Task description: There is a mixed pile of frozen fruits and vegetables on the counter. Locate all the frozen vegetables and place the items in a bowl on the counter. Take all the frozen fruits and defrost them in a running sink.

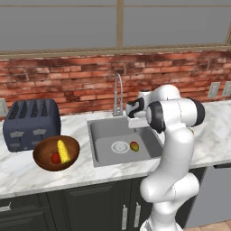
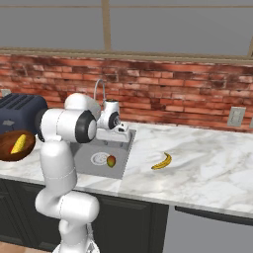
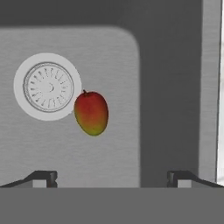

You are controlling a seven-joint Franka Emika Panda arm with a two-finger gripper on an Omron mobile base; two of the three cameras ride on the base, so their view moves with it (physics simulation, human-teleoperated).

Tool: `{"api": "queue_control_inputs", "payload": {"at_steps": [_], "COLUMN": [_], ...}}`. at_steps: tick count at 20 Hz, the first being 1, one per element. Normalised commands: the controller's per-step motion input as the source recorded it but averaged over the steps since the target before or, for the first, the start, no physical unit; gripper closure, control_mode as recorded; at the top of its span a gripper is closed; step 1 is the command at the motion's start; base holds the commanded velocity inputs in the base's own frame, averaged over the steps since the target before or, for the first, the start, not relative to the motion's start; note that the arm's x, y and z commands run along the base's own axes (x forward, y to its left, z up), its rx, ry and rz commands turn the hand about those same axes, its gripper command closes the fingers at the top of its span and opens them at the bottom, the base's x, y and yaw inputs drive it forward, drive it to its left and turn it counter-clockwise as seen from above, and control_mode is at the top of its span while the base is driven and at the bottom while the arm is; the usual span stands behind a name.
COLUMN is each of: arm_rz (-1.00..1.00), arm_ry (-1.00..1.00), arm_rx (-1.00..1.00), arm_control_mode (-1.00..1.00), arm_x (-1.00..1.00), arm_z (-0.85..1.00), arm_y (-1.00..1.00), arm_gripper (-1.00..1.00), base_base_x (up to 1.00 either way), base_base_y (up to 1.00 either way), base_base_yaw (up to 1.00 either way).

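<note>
The orange-red fruit (image 3: 91, 113) with a greenish tip lies on the floor of the grey sink (image 1: 101, 135), touching the rim of the round drain (image 3: 47, 86). My gripper (image 3: 113, 178) hangs above the basin, open, with its fingers wide apart and nothing between them; it stands to the right of the fruit (image 2: 111, 161). The yellow banana (image 2: 162, 161) lies on the white marble counter (image 2: 207, 163), right of the sink. The dark-brown bowl (image 1: 43, 155) left of the sink holds the corn cob (image 1: 63, 151) and the red round item (image 1: 55, 158).
A dark blue toaster (image 1: 31, 124) stands behind the bowl at the left. The slim curved faucet (image 1: 118, 94) rises at the sink's back edge against the brick wall. Wall outlets (image 2: 236, 116) sit at the far right.
</note>
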Motion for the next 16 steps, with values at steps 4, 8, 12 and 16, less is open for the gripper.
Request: {"api": "queue_control_inputs", "payload": {"at_steps": [4,8,12,16], "arm_rz": [-0.04,-0.03,-0.01,-0.02], "arm_ry": [0.0,0.0,0.0,-0.02], "arm_rx": [-0.06,-0.02,-0.01,0.01], "arm_control_mode": [-1.0,-1.0,-1.0,-1.0], "arm_x": [-0.09,-0.11,-0.16,-0.29], "arm_z": [0.25,0.26,0.14,0.0], "arm_y": [-0.23,-0.23,-0.21,-0.26], "arm_gripper": [-1.0,-1.0,-1.0,-1.0], "base_base_x": [0.0,0.0,0.0,0.0], "base_base_y": [0.0,0.0,0.0,0.0], "base_base_yaw": [0.0,0.0,0.0,0.0]}}
